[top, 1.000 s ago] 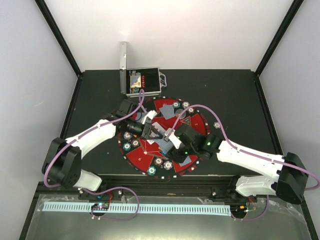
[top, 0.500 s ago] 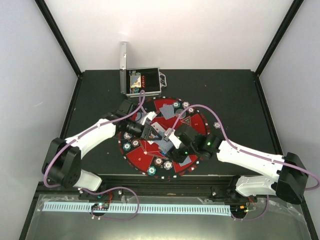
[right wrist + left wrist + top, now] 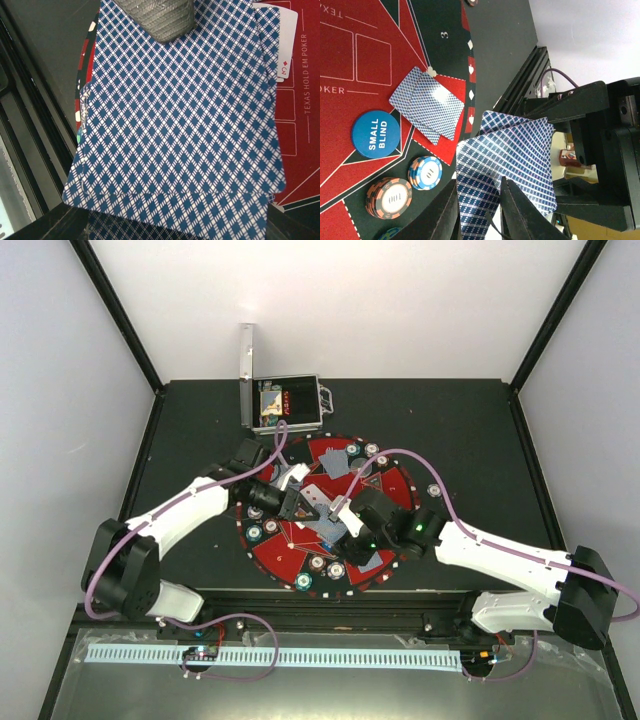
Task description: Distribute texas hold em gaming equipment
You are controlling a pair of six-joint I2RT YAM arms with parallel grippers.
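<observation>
While right gripper (image 3: 170, 130) pinches the card deck (image 3: 210, 90) fanned over the mat (image 3: 370, 30) as a supply, we see left gripper (image 3: 479, 212) flanking its top cards (image 3: 515, 165) for dealing; real grip there unclear.

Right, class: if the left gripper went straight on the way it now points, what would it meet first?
The fan of blue-checked playing cards: it hangs just ahead, its near end reaching between the open jaws of the left gripper, with the right gripper holding it. Depth beyond it is unclear.
</observation>
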